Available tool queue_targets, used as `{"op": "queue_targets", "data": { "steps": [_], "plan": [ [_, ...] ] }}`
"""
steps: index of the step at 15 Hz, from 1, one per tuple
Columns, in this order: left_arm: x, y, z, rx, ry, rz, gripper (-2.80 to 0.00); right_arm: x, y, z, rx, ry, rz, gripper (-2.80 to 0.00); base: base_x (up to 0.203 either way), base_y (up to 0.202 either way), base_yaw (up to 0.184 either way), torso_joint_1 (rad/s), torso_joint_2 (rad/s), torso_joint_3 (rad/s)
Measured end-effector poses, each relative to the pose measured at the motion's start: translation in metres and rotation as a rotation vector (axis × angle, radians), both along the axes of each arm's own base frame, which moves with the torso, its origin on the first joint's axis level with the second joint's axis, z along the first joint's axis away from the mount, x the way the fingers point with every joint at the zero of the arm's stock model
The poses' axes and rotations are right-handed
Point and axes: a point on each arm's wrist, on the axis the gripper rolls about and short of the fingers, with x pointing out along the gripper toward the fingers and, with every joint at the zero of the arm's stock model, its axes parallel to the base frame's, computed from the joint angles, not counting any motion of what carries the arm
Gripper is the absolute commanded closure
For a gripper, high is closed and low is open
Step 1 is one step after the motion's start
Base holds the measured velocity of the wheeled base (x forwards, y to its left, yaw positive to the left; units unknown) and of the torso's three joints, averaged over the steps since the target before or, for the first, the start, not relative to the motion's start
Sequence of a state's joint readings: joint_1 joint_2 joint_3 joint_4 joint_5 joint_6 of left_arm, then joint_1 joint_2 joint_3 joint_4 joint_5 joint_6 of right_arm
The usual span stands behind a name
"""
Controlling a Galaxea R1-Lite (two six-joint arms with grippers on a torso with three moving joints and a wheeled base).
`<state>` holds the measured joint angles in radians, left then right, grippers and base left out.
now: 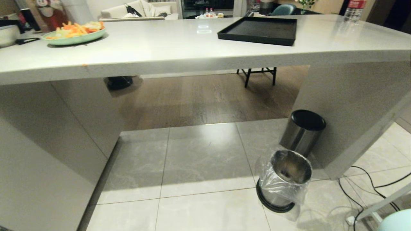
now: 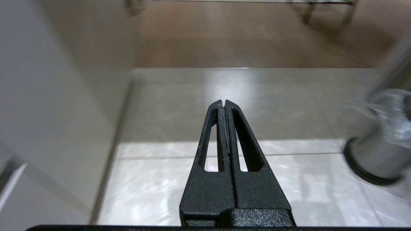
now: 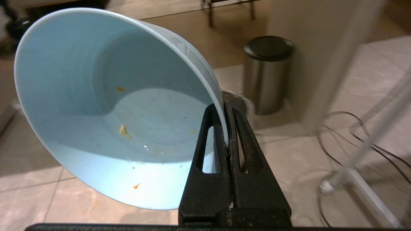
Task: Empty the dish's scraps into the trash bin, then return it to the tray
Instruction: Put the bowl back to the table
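**Holding an all-but-empty bowl, tray waiting above**

Pinching the rim of the dish (image 3: 106,112) between its two jaws, the right gripper (image 3: 227,128) carries it tilted, its mouth toward the wrist camera; only a few orange and yellow specks cling inside, so the tipping looks done; in the head view's lower right the trash bin (image 1: 284,181) stands open on the tiles, just before the black-topped bin (image 1: 303,131); the tray (image 1: 260,30), upper right on the counter (image 1: 179,45), awaits the dish; the left gripper (image 2: 224,106) hangs clenched on nothing.
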<state>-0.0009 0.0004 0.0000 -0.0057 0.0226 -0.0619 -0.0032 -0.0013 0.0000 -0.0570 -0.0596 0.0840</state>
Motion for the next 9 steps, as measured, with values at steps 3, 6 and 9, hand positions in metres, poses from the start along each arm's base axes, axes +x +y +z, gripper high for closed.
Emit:
{"op": "queue_targets", "data": {
  "steps": [3,6,9],
  "plan": [
    [0.0000,0.0000,0.0000,0.000,0.000,0.000,0.00,0.0000,0.0000,0.0000,0.002,0.000,0.000,0.00,0.000,-0.001,0.025,0.001,0.00,0.001],
    [0.0000,0.0000,0.0000,0.000,0.000,0.001,0.00,0.0000,0.0000,0.0000,0.001,0.000,-0.001,0.00,0.000,0.000,0.000,0.000,0.00,0.000],
    [0.0000,0.0000,0.0000,0.000,0.000,0.000,0.00,0.0000,0.0000,0.0000,0.001,0.000,-0.001,0.00,0.000,0.000,0.000,0.000,0.00,0.000]
  ]
}}
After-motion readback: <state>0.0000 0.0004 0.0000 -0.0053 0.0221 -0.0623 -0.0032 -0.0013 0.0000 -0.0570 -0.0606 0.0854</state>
